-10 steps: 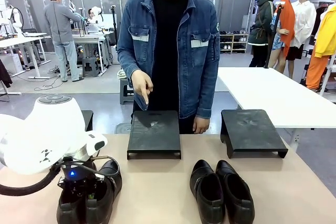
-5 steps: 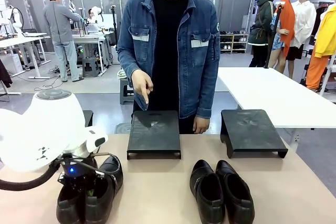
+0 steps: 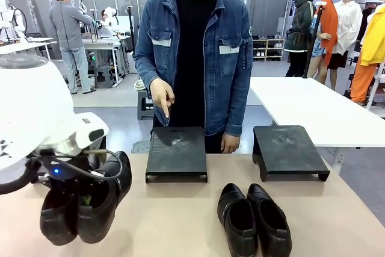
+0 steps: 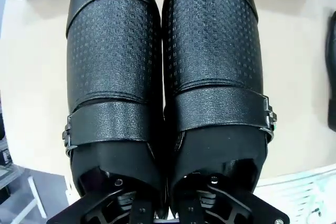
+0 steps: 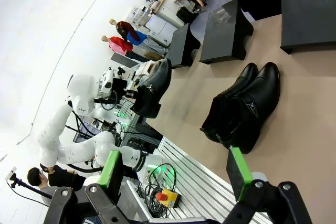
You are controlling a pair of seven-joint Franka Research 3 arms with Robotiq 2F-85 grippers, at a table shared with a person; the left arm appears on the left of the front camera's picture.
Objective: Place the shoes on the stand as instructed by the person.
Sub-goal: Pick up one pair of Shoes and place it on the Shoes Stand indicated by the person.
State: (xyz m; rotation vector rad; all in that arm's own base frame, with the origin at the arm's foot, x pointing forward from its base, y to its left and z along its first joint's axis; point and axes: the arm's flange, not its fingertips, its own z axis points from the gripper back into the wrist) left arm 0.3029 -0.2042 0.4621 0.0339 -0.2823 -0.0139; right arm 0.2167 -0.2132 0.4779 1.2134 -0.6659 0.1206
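At the counter's (image 3: 180, 224) left end, the left hand (image 4: 167, 203) clamps a pair of glossy black leather dress shoes (image 3: 84, 209), held clear of the surface. A second black pair (image 3: 252, 218) lies mid-counter. The right hand (image 5: 174, 174) gapes wide, empty. The denim-jacketed person (image 3: 192, 52) points at the middle flat black stand (image 3: 177, 151).

You have no text, brand, number or sign here that can be read. The small dark mark on the left arm (image 3: 7, 146) and the round patch on the jacket sleeve (image 3: 248, 30) of the person (image 3: 192, 58) are both too small to make out.
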